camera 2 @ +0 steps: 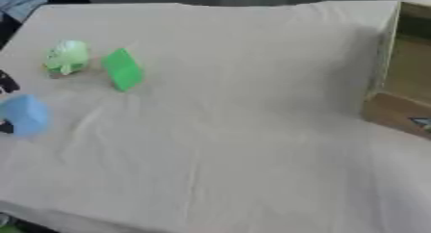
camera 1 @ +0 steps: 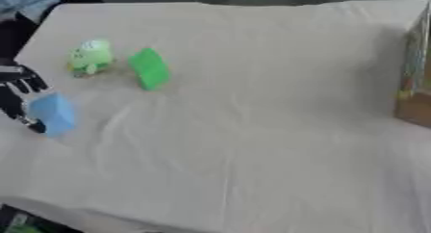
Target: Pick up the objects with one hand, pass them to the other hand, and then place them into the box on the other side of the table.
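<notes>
The light blue block sits near the left edge of the cloth-covered table, with the left hand open around it, dark fingers showing above and below it. Farther back lie a green block, tilted, and just beside it a pale green toy. The cardboard box stands at the table's right edge.

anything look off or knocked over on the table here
Nothing is spilled or damaged. The green block stands tilted beside the pale green toy, and the cloth is wrinkled. The left hand is at the blue block.
</notes>
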Robot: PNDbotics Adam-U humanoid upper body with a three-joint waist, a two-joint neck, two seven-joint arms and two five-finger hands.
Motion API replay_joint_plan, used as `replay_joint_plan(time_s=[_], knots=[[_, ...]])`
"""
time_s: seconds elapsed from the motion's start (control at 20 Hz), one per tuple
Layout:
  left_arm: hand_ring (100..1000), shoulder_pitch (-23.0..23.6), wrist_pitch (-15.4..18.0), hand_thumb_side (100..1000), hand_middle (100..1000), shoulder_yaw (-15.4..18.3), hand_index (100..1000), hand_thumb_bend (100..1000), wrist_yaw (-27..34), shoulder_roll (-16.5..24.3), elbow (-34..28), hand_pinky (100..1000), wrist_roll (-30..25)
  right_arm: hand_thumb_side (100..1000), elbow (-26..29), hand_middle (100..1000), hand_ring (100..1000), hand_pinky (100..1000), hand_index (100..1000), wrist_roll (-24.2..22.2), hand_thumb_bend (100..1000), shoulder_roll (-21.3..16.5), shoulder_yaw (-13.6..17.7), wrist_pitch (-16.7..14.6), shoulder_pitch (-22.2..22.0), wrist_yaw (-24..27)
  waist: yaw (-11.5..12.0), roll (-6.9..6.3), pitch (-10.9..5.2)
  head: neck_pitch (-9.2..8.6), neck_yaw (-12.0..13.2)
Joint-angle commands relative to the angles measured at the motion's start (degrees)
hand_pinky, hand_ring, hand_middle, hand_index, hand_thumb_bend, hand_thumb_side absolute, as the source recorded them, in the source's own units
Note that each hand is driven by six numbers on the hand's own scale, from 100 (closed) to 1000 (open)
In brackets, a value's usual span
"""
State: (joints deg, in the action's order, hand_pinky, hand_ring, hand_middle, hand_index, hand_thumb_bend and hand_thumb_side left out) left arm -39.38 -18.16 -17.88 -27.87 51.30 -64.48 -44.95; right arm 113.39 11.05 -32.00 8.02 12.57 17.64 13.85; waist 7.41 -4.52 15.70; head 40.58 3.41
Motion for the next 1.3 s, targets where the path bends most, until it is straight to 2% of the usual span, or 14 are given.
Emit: replay_joint_plan(time_s=[0.05, 0.7, 1.15, 1.3], knots=[[889, -1.1, 0.6, 100, 811, 0.1, 843, 781, -1.3, 1.1, 0.8, 861, -0.7, 471, 1.2, 876, 978, 992, 1000, -0.2, 100, -1.0, 0.2, -0.1, 0.7, 0.1, 0.0, 0.12, -1.31, -0.42, 0.3], [872, -1.3, 1.2, 100, 792, 0.2, 806, 713, -3.2, -1.0, 2.9, 835, 1.8, 474, 1.2, 876, 978, 992, 1000, -0.6, 100, -0.8, 0.0, 0.1, 0.7, 0.1, -0.1, 0.27, -1.32, -0.38, 0.7], [857, -1.2, 1.1, 100, 769, -0.2, 716, 632, -4.2, -1.5, 3.2, 815, 1.7, 476, 1.2, 877, 979, 993, 1000, -0.8, 100, -0.8, 0.0, 0.1, 0.8, 0.1, -0.2, 0.28, -1.3, -0.36, 1.0], [867, -1.1, 1.6, 100, 784, -0.5, 770, 671, -4.4, -1.3, 3.1, 825, 0.1, 477, 1.2, 877, 979, 993, 1000, -0.7, 100, -0.8, 0.1, 0.2, 0.8, 0.1, -0.2, 0.24, -1.32, -0.34, 1.1]])
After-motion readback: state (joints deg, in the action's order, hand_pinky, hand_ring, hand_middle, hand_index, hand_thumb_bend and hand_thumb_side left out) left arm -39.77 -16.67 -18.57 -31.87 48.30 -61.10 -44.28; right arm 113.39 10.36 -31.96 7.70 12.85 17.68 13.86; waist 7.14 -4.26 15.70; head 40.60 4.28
